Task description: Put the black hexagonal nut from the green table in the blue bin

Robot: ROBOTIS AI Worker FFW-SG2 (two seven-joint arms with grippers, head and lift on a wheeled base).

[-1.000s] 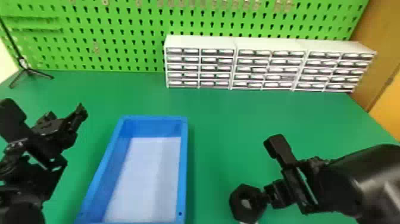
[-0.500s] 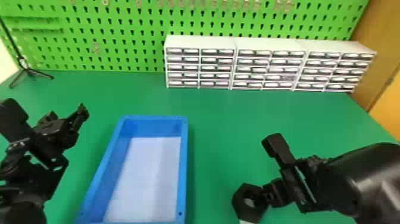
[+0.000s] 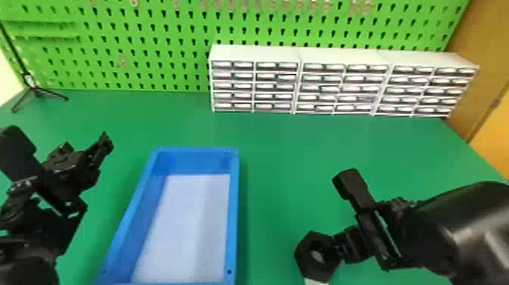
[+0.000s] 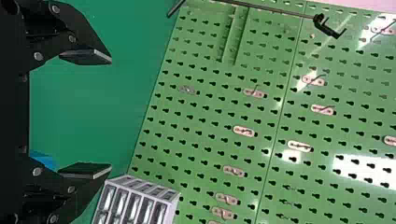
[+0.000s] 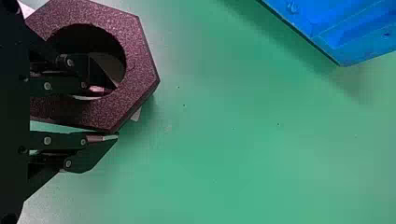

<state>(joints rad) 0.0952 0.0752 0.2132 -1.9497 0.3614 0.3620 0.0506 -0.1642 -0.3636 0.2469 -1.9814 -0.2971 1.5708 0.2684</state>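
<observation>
In the head view my right gripper [image 3: 338, 248] stands right of the blue bin [image 3: 232, 204], low over the table, holding the black hexagonal nut [image 3: 307, 261] by its right side. The right wrist view has one finger of the right gripper [image 5: 113, 113] through the hole of the nut [image 5: 140, 60] and the other along its outer edge, the wall between them. A corner of the blue bin [image 5: 345, 46] lies beyond. My left gripper [image 3: 104, 146] is parked left of the bin; its fingers stand wide apart in the left wrist view [image 4: 110, 113], nothing between them.
White drawer cabinets [image 3: 344, 57] line the back of the green table [image 3: 295, 144], before a green pegboard [image 3: 159, 49]. A black tripod [image 3: 34, 89] stands at the back left. Something white [image 3: 316, 282] shows just below the nut.
The nut has shifted very slightly rightward in the head view and its tilt has changed a little, along with a small movement of my right gripper. My left arm is practically still.
</observation>
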